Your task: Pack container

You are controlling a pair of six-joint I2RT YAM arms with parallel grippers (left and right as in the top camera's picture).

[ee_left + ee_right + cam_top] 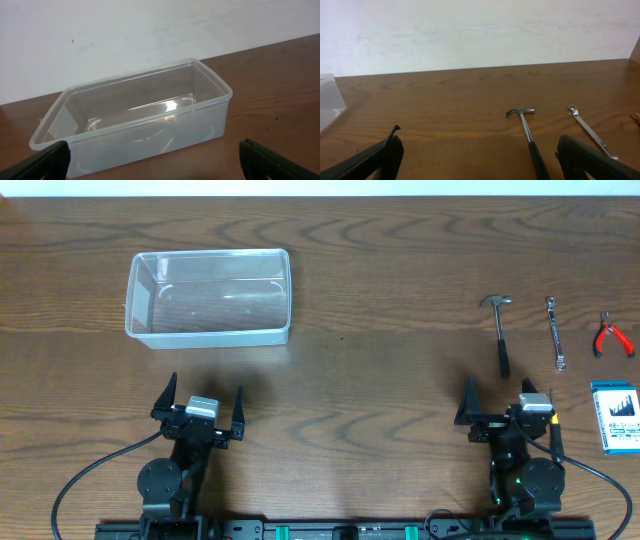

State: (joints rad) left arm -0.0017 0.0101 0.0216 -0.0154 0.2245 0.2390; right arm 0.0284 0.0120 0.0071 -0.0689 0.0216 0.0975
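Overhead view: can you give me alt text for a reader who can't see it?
An empty clear plastic container sits at the far left of a wooden table, while a hammer, wrench, red-handled pliers and a small blue-and-white box lie at the right. Near the front edge, the left claw and right claw are open and hold nothing.
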